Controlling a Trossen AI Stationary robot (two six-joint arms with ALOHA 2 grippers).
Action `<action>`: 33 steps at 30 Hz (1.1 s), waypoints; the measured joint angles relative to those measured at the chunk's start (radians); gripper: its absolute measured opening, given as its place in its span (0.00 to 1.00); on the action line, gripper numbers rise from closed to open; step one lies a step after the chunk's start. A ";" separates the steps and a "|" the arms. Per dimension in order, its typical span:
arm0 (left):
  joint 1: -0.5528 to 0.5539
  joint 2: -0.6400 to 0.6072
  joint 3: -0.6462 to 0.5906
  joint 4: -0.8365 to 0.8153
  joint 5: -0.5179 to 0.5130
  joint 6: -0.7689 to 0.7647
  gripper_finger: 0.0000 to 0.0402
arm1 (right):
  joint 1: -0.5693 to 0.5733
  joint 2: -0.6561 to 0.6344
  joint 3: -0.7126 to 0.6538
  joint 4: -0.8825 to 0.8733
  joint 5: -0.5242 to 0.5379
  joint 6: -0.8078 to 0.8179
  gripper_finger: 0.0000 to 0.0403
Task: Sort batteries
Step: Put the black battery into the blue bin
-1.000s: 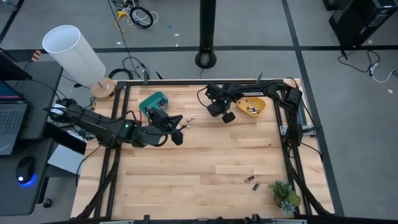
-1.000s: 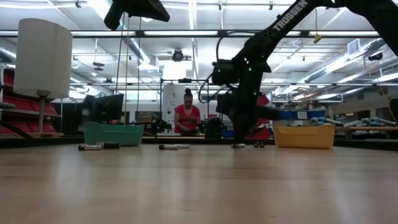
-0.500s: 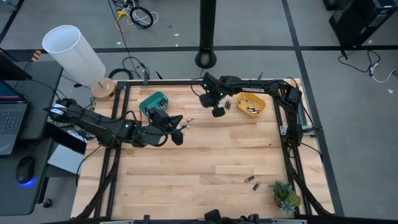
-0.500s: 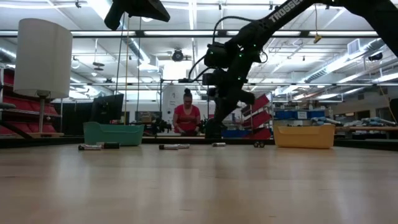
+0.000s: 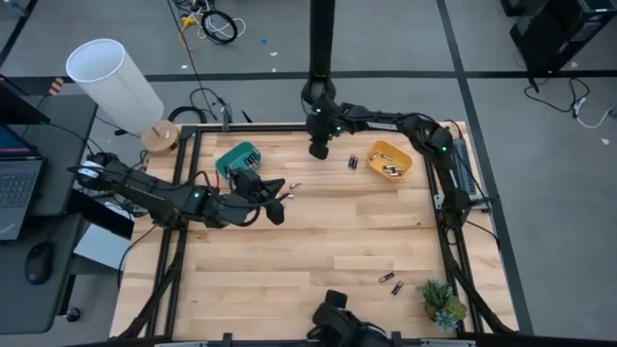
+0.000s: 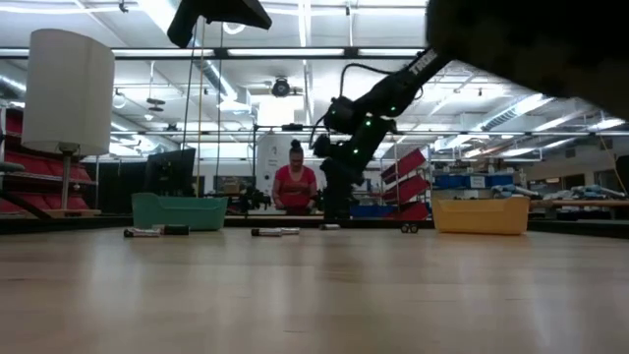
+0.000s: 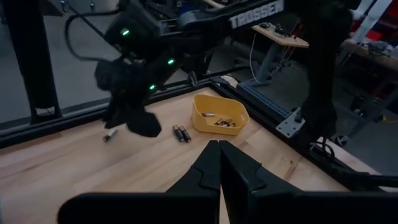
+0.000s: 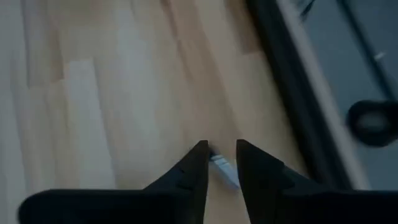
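Right arm stretched long across the far edge of the bench, right gripper (image 5: 317, 150) pointing down, fingers (image 8: 194, 163) parted a little. Left arm held high at the left side, left gripper (image 5: 275, 200) with fingers (image 7: 211, 167) pressed together.

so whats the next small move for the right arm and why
Probably lower a touch and close. The right gripper is near the table's far edge with its fingers parted, and a small silvery battery lies between the tips, seemingly not yet pinched. Once gripped, it could go to the orange bin. The left gripper waits shut near the teal bin.
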 joint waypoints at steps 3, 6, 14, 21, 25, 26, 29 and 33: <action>0.000 0.000 0.000 0.020 0.014 -0.003 0.03 | 0.000 0.071 0.082 -0.097 -0.053 0.023 0.16; 0.000 0.000 0.000 0.039 0.041 -0.003 0.03 | -0.001 0.114 0.147 -0.188 -0.090 0.025 0.11; 0.000 0.000 0.000 0.065 0.085 -0.002 0.03 | 0.010 0.062 0.174 -0.298 -0.167 -0.009 0.01; 0.002 0.000 0.000 0.087 0.082 -0.003 0.03 | -0.012 -0.003 0.176 -0.272 -0.152 0.010 0.12; 0.008 0.000 0.000 0.087 0.081 -0.011 0.03 | -0.044 -0.044 0.175 -0.497 -0.164 0.015 0.25; 0.009 0.000 0.000 0.086 0.081 -0.007 0.03 | -0.048 -0.056 0.172 -0.546 -0.166 0.010 0.28; 0.009 0.000 0.000 0.081 0.080 -0.001 0.03 | -0.051 -0.091 0.118 -0.628 -0.154 -0.002 0.35; 0.009 0.000 0.000 0.075 0.080 0.001 0.03 | -0.051 -0.142 0.013 -0.659 -0.093 -0.001 0.45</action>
